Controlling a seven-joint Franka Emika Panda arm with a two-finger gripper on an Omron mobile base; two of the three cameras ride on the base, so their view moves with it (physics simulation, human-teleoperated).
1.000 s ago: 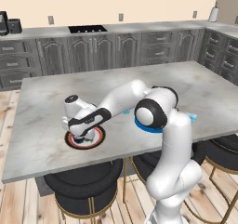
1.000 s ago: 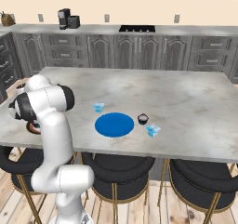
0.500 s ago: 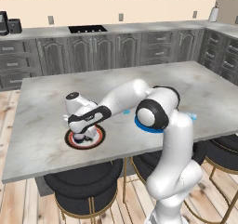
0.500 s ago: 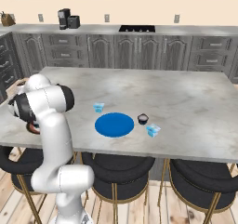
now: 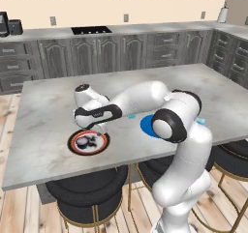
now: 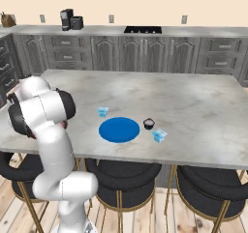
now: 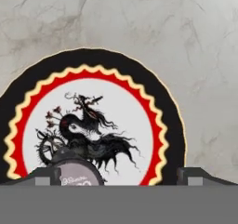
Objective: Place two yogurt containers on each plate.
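The patterned plate [image 5: 88,143] [image 7: 139,121], red-orange rimmed with a black centre figure, lies near the island's front left. One dark round yogurt tub [image 5: 83,141] [image 7: 77,173] rests on it. My gripper [image 5: 98,129] [image 7: 118,176] hovers just above this plate, open, its fingers wide apart and the tub close to the left one. The plain blue plate [image 6: 119,129] [image 5: 146,124] is bare. Beside it stand the other dark tub [image 6: 149,124] and two pale blue boxy tubs [image 6: 102,111] [image 6: 159,135].
The grey marble island [image 6: 193,101] stretches wide behind the plates. Dark stools [image 6: 121,171] stand along its front edge. Cabinets and a cooktop [image 6: 142,29] line the back wall, with a coffee machine [image 6: 70,20] on that counter.
The hand has risen slightly above the patterned plate, and the dark tub stays on the plate. Nothing else has moved.
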